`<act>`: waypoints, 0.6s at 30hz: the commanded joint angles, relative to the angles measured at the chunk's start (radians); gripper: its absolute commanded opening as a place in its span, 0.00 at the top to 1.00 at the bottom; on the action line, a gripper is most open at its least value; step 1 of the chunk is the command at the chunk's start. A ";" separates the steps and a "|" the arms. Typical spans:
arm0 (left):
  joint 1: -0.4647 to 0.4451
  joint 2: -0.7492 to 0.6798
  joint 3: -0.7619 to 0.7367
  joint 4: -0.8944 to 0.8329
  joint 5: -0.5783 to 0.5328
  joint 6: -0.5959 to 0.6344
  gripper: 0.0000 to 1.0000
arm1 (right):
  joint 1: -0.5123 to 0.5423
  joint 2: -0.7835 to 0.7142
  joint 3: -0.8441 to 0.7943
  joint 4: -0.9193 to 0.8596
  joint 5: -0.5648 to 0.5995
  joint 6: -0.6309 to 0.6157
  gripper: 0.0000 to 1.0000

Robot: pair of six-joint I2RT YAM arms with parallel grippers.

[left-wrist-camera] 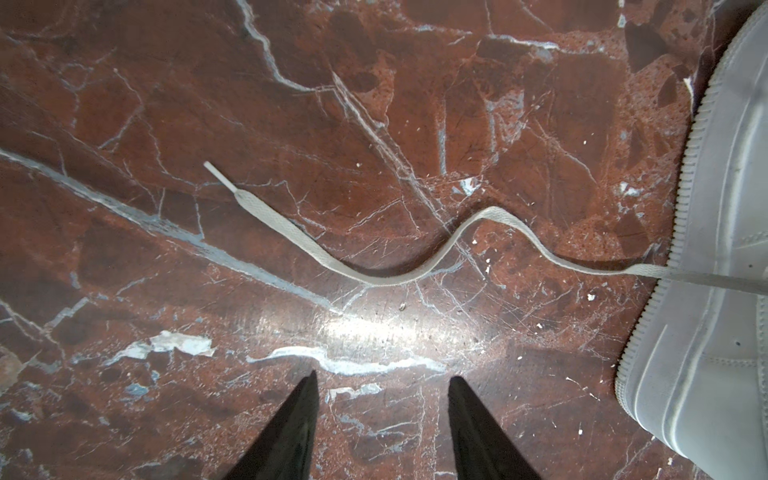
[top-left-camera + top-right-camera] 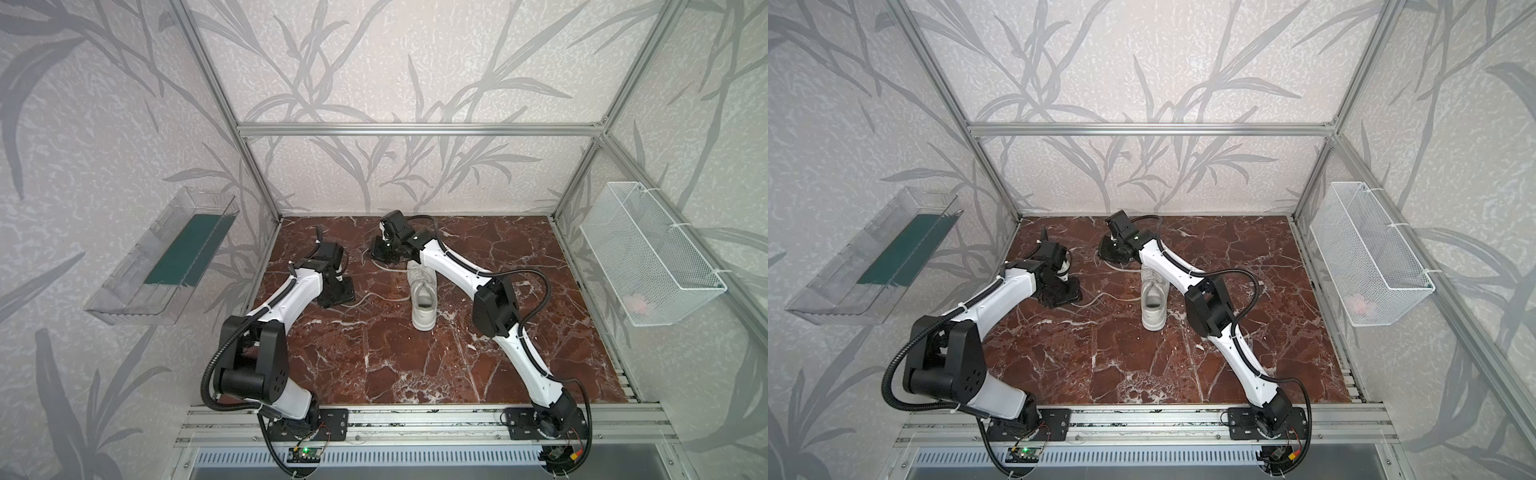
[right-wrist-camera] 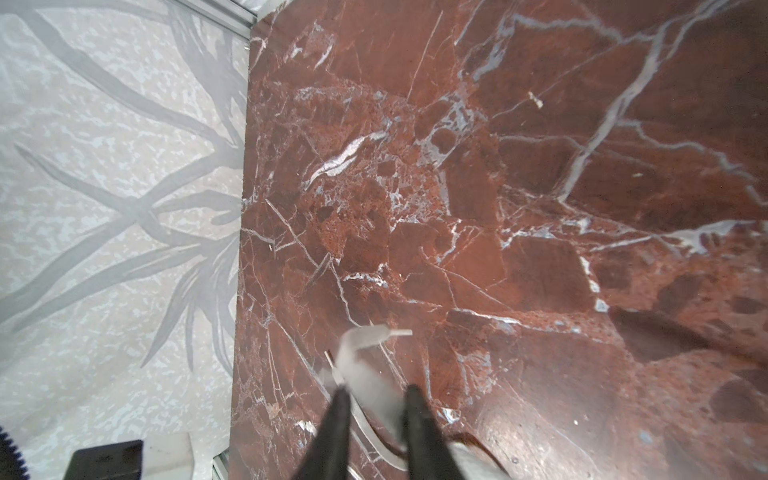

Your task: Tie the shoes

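Single white low-top sneaker (image 2: pixel 422 305) mid-table on red-brown veined marble tabletop (image 2: pixel 374 365); long axis front to back, toe toward rear wall, heel nearest. Empty left gripper (image 1: pixel 382 378) spread, short of flat white lace (image 1: pixel 266 216); right gripper (image 3: pixel 376 388) spread, second lace end (image 3: pixel 361 365) loose between.

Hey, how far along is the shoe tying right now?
Barely started: no knot or bow shows on the sneaker. One lace lies loose on the table ahead of the open left claw. In hand: the other lace end sits between the right claw's parted jaws, blurred, apparently not gripped. Left: crossing the laces, knotting, making the bow.
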 commanded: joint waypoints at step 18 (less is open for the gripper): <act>-0.071 -0.005 -0.018 0.099 0.072 0.164 0.48 | -0.033 -0.227 -0.223 -0.009 0.063 -0.110 0.27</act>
